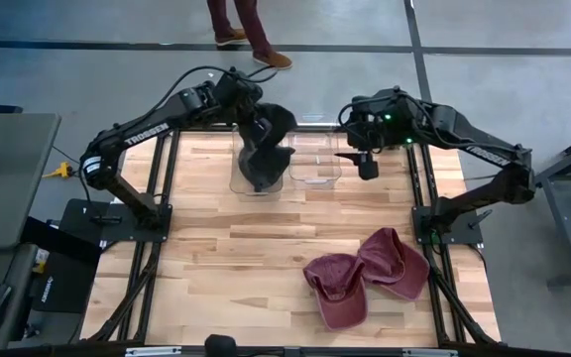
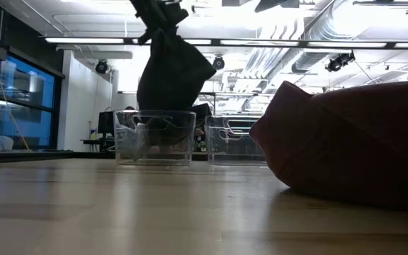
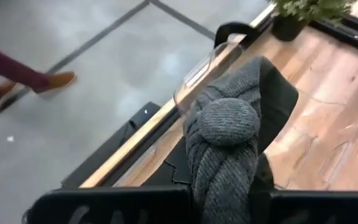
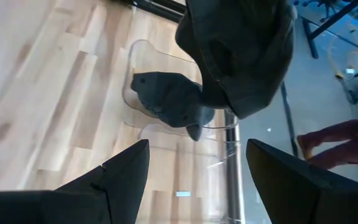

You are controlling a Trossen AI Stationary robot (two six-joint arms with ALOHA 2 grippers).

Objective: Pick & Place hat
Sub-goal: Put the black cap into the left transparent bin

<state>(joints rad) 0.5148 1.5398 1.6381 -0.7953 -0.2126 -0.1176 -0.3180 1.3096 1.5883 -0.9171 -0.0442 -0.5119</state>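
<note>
high view shows the table (image 1: 226,258) with two maroon caps (image 1: 365,273) near its right front corner. at the back edge, left gripper (image 1: 256,124) is clamped on a dark hat (image 1: 264,149) hanging into the left bin (image 1: 238,178). right gripper (image 1: 367,164) waits wide beside the right bin (image 1: 315,164). placing step; next, lower and release.

Grey floor (image 1: 87,40), ceiling strip lights (image 2: 261,42), blue-lit windows (image 2: 20,103).

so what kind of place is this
Probably a robotics lab or workshop: two arms on a framed wooden table, open ceiling ducts with strip lights, a concrete floor and a person's legs walking past.
</note>
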